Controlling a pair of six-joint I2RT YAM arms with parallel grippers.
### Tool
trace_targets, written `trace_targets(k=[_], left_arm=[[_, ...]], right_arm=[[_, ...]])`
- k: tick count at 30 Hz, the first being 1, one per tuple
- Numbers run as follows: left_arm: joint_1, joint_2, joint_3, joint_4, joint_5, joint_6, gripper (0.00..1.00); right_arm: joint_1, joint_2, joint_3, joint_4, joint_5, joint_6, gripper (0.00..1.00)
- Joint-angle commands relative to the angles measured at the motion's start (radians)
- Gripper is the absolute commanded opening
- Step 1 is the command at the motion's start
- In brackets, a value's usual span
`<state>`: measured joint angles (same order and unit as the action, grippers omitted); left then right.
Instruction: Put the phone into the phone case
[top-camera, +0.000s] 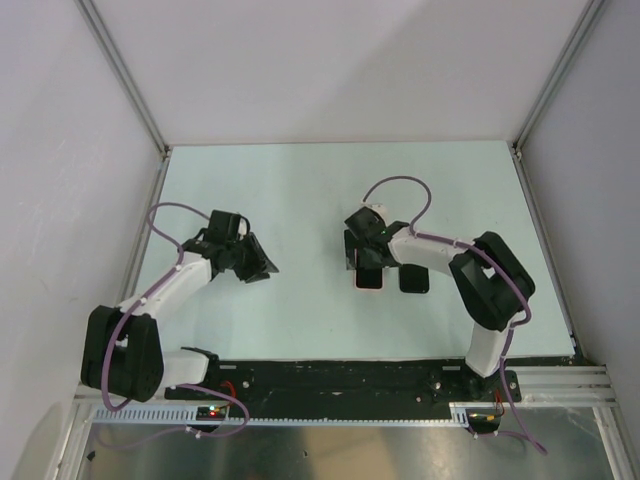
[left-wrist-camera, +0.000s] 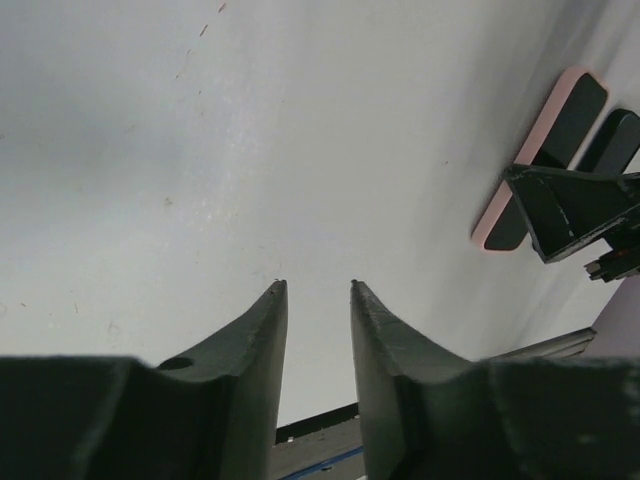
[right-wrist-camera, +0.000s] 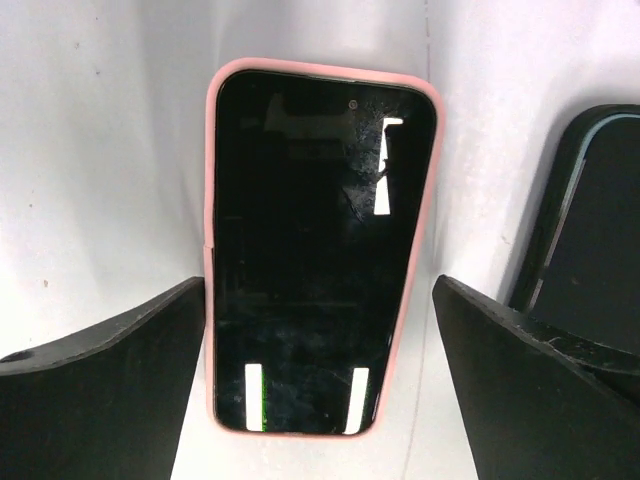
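Pale green tabletop (top-camera: 300, 190), boxed in by plain white walls (top-camera: 340, 60). The black-screened smartphone (right-wrist-camera: 320, 250) lies flat, face up, inside the pink silicone phone case (right-wrist-camera: 210, 200). The right gripper (right-wrist-camera: 320, 285) hangs spread wide either side of it, gripping nothing. The left gripper (left-wrist-camera: 318, 288) is barely parted, empty.

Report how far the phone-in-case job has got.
Done, it seems: the phone sits screen-up in the pink case, pink rim showing all round. In hand: nothing; the right gripper is open astride it, the left gripper open and empty, off to one side. Remaining: probably only backing away. A dark slab lies beside the case; I cannot tell what it is.
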<state>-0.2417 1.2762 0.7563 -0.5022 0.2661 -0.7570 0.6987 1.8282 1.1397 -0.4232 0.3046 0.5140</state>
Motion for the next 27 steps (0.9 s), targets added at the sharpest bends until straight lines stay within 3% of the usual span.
trace_targets(k=[1,2,4,6,17,27], left_arm=[[0.004,-0.022,0.078,0.007,-0.005,0.041,0.45],[0.003,-0.035,0.093,0.006,-0.012,0.044,0.51],[-0.003,-0.063,0.121,0.005,-0.031,0.053,0.84],[-0.009,-0.093,0.149,0.006,-0.049,0.064,0.96],[-0.025,-0.327,0.252,-0.011,-0.133,0.162,1.00],[-0.025,-0.401,0.253,-0.029,-0.218,0.188,1.00]], right_arm=[[-0.020,-0.135,0.020,-0.043,0.003,-0.044,0.99],[-0.024,-0.160,0.030,-0.048,-0.013,-0.050,0.99],[-0.032,-0.226,0.042,-0.048,-0.044,-0.060,1.00],[-0.039,-0.301,0.046,-0.042,-0.071,-0.064,0.99],[-0.047,-0.711,-0.020,0.039,-0.138,-0.050,1.00],[-0.050,-0.756,-0.051,0.048,-0.149,-0.041,0.99]])
